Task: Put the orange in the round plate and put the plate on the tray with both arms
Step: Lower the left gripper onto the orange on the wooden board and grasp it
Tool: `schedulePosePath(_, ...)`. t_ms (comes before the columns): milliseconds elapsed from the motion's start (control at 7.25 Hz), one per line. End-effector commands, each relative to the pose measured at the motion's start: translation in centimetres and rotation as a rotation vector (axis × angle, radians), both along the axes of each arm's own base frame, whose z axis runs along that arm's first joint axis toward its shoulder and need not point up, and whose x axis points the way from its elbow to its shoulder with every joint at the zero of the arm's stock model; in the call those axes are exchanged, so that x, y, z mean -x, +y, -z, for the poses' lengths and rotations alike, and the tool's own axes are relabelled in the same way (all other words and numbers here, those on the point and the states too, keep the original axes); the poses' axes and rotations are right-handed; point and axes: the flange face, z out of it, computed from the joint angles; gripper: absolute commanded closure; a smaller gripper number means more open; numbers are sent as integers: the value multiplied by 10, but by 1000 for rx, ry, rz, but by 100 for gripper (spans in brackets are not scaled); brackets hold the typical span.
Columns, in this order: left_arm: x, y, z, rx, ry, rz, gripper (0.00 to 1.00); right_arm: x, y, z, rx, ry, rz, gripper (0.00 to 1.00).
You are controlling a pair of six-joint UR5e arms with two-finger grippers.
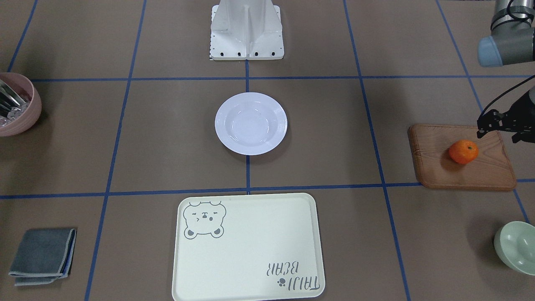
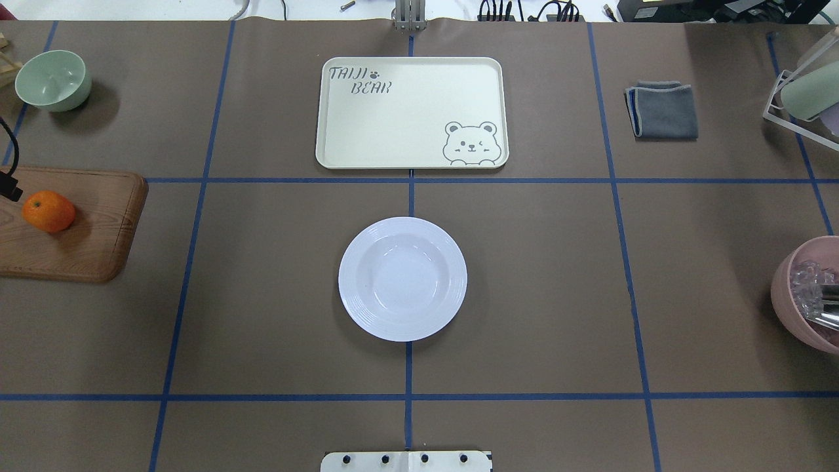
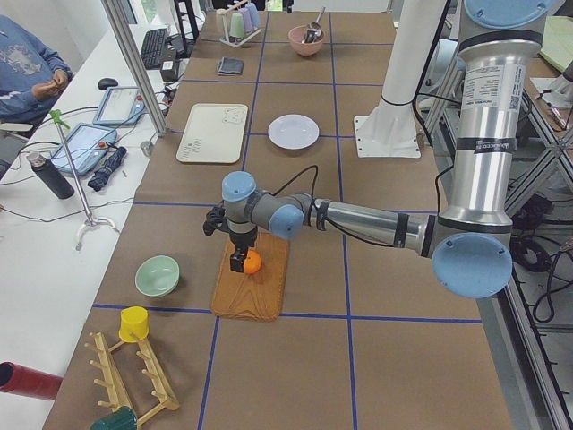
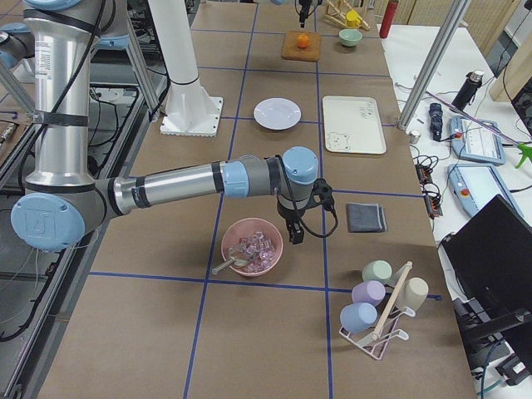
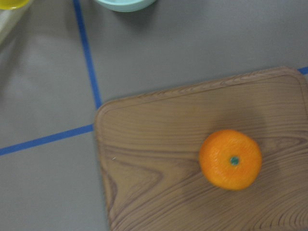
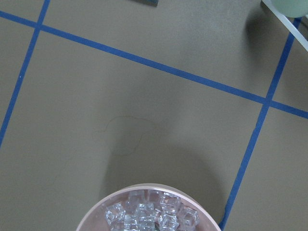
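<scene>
Here the small bright-orange mandarin (image 1: 463, 151) rests loose on the brown wooden board (image 1: 434, 167), well apart from the white glossy round plate (image 2: 402, 278) at the table's centre. The plate is empty, and so is the large cream rectangular tray (image 2: 406, 111) beyond it.

The left gripper (image 3: 238, 258) hangs close above the fruit. Its fingers show in the front and left views, and its jaws stand wide open. In the left wrist view the mandarin lies off-centre, low and to the right. A descent from this pose would likely strike it with one finger and send it rolling across the board.

The right gripper (image 4: 293, 229) hovers just beside the pink bowl (image 4: 233, 237) of clear ice cubes, and its jaws likewise stand wide open. A careless swing towards the plate may clip that bowl. Later, an uneven two-arm lift could tilt the plate and spill the fruit.
</scene>
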Motion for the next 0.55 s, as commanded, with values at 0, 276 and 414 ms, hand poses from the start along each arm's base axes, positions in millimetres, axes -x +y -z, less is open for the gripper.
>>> schedulePosePath(0,-31,-8,-6,12,8,-19,2,8,-1,1,-5,3,18,0)
schedulePosePath(276,-34,-12,-17,7,21,1,2,11,-2,1,-4,3,22,0)
schedulePosePath(414,-40,-12,-21,24,20,3,2,11,-2,1,-4,3,22,0)
